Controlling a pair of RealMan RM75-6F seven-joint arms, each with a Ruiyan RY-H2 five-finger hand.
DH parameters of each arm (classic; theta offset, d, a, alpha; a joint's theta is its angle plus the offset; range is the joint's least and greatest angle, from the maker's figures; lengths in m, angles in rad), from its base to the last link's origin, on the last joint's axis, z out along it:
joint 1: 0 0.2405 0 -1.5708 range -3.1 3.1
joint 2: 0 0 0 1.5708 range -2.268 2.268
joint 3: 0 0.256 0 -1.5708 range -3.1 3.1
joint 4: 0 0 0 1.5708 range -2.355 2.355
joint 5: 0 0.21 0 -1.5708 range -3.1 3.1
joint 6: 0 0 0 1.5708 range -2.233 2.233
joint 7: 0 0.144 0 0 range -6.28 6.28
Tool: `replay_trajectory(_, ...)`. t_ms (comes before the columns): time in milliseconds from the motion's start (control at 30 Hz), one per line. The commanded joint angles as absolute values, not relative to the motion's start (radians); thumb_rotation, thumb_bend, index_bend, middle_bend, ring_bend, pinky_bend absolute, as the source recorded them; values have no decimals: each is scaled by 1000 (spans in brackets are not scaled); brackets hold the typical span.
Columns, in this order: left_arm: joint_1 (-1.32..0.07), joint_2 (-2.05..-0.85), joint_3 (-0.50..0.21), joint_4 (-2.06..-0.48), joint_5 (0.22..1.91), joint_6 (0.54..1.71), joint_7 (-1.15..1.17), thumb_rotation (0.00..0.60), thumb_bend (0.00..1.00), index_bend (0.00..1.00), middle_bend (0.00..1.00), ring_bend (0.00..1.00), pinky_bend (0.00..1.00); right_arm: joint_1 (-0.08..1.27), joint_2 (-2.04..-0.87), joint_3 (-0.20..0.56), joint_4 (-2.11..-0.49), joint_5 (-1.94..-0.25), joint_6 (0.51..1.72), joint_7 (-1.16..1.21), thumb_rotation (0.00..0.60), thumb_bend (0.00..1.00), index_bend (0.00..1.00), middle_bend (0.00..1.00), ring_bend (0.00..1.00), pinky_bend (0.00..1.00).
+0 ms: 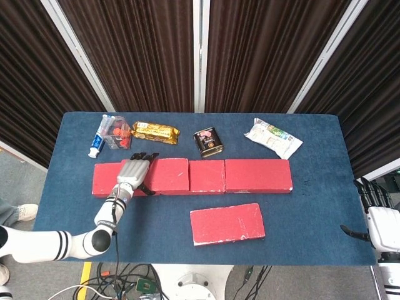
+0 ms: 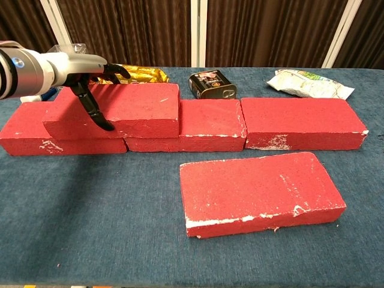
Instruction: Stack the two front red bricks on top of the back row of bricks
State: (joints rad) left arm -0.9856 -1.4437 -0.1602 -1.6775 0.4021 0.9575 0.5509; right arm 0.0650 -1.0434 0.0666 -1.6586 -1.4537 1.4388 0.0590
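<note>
Chest view: I see my left hand [image 2: 81, 69] grasping the stacked red brick [image 2: 120, 110], which sits on the back row of bricks [image 2: 300, 123] toward the desk's [image 2: 90, 228] left edge, its thumb down the front face, fingers over the top. The bricks are rough, with chipped white edges. The second front red brick [image 2: 261, 192] lies flat near the front edge. My right hand [image 1: 375, 209] hangs released off the desk's right edge. No writing is readable.

The left hand [image 2: 84, 72] reaches in low from the left, thumb hooked down and fingers draped forward, gripping. The right hand [image 1: 379, 215] hangs off to the side, fingers loosely apart.
</note>
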Motion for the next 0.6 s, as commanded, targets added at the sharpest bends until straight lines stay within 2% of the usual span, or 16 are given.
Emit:
replay_trajectory(33,-986,-1439,-159,-1682,406,960,551,600,0,0,185,0,0,65,-1043,67,-1659,-1454,1440,60,600,12,0,0,0,0)
replay_trajectory(267,-1017,-1448,-187,-1656,371,950,558,600,0,0,186,0,0,65,-1045,67,-1656,-1453,1438,62,600,12,0,0,0,0)
replay_trajectory(600,-1027,-1447,-175,-1656,359,946,566,600,0,0,186,0,0,67,-1047,66,-1655,-1450,1432,59,600,13,0,0,0,0)
